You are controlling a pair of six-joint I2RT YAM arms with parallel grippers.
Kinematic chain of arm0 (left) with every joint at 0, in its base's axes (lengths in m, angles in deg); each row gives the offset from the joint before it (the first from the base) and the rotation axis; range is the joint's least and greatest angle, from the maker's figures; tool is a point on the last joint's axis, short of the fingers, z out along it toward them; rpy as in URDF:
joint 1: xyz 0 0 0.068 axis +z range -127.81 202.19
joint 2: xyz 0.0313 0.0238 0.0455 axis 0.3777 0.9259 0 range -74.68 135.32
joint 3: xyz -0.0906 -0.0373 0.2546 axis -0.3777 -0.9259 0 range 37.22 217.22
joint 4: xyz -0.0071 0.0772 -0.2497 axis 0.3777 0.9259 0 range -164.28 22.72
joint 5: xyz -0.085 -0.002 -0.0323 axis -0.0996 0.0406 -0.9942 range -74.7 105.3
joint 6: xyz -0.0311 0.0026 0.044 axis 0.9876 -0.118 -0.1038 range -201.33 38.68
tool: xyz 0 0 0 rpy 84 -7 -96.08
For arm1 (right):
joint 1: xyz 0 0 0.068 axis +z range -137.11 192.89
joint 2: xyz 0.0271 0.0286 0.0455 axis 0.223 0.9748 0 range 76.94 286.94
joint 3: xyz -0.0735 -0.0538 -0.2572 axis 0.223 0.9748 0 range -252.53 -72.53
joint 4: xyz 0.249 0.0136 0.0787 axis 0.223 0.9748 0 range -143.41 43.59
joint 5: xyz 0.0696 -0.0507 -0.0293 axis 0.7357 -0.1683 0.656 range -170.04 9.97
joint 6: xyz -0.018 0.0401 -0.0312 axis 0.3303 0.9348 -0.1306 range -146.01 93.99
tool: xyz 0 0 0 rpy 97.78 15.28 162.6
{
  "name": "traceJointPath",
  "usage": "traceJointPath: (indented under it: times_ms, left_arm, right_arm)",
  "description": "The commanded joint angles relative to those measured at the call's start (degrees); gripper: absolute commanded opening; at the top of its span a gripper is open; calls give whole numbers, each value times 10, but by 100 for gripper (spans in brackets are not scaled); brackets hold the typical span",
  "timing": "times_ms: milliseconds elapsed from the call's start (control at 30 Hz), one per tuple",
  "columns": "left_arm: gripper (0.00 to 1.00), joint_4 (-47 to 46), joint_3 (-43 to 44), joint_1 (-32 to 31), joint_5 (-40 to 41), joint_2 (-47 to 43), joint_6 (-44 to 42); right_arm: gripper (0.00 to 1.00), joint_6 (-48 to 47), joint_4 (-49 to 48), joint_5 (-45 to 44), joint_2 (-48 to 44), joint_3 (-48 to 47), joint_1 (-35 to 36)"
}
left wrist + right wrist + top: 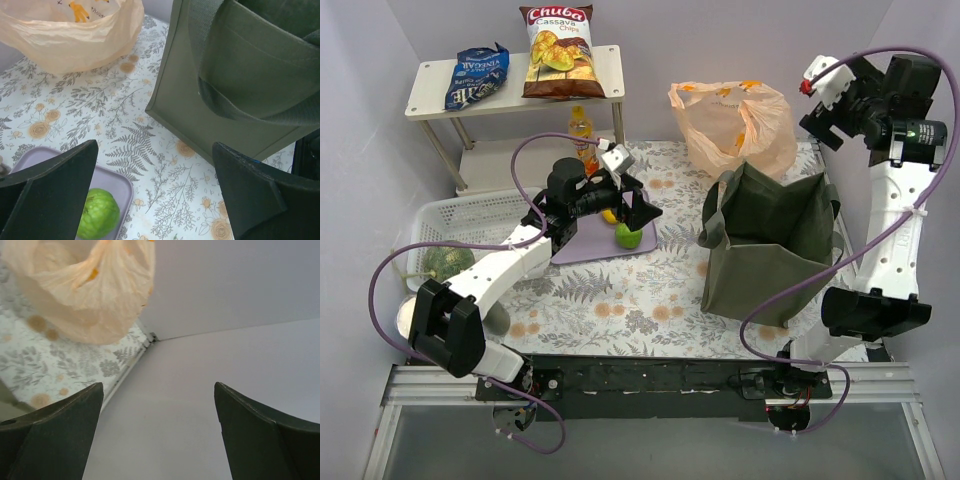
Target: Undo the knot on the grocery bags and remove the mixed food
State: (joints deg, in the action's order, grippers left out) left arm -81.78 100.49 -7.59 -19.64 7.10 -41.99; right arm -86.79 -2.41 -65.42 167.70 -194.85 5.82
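The peach-orange grocery bag (732, 125) sits at the back of the table; no knot shows on it. It also shows in the left wrist view (70, 35) and the right wrist view (85, 285). My left gripper (638, 207) is open and empty, hovering over a lavender tray (582, 243) that holds a green round fruit (628, 236) and a yellow fruit (609, 215). In the left wrist view the left gripper (155, 200) has the green fruit (98, 214) by its left finger. My right gripper (820, 118) is open and empty, raised at the far right, facing the wall (157, 435).
An olive-green tote (770, 245) stands right of the tray, also in the left wrist view (240, 75). A white shelf (610, 75) holds the Chuba chips bag (557, 50) and a dark-blue snack bag (475, 75). An orange bottle (582, 130) stands below. A white basket (490, 212) holds a green melon (445, 262).
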Motion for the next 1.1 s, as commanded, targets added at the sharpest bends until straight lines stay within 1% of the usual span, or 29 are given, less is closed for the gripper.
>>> traceJointPath:
  times_ms: [0, 67, 133, 300, 400, 467, 600, 700, 733, 767, 833, 867, 900, 933, 967, 1000, 1033, 1067]
  left_arm:
    - [98, 28, 22, 2, -7, -13, -31]
    - [98, 28, 22, 2, -12, -11, -23]
    - [98, 28, 21, 2, -15, -9, -19]
    - [98, 40, 27, 0, -21, -6, -18]
    - [98, 47, 41, 0, -27, 0, -19]
    - [98, 55, 58, -1, -31, 7, -21]
    - [98, 71, 89, -3, -32, 22, -27]
    - [98, 72, 94, -3, -28, 23, -32]
    - [98, 72, 95, -4, -23, 23, -37]
    - [98, 72, 95, -3, -22, 22, -39]
    - [98, 72, 98, -3, -21, 22, -44]
    - [98, 72, 98, -3, -19, 22, -51]
    - [98, 72, 102, -3, -19, 23, -54]
    - [98, 72, 106, -3, -20, 25, -58]
    - [98, 74, 113, -3, -21, 28, -67]
    - [98, 88, 122, -3, -22, 32, -71]
    - [98, 90, 146, -3, -22, 35, -72]
    - [98, 90, 159, -3, -19, 37, -71]
  right_arm:
    - [98, -34, 150, 165, -43, -16, -13]
    - [99, -37, 134, 196, -75, 39, -12]
    - [98, -36, 128, 206, -109, 104, -13]
    - [99, -19, 134, 229, -117, 139, -13]
    - [99, -15, 98, 227, -117, 185, -13]
    - [98, -27, 91, 229, -113, 206, -13]
    - [98, -35, 112, 235, -66, 196, -13]
    - [93, -56, 140, 240, -31, 173, -13]
    - [90, -62, 149, 241, -24, 166, -13]
    - [76, -68, 160, 248, -18, 157, -13]
    - [57, -93, 181, 257, 2, 119, -13]
    - [42, -106, 212, 268, 9, 104, -12]
    - [33, -120, 229, 271, 26, 90, -11]
    - [21, -130, 240, 271, 36, 64, -8]
    - [2, -125, 241, 266, 42, 54, -3]
    - [1, -124, 239, 269, 54, 40, -2]
    - [1, -80, 221, 272, 58, 3, -1]
    - [1, -22, 187, 271, 60, -15, 1]
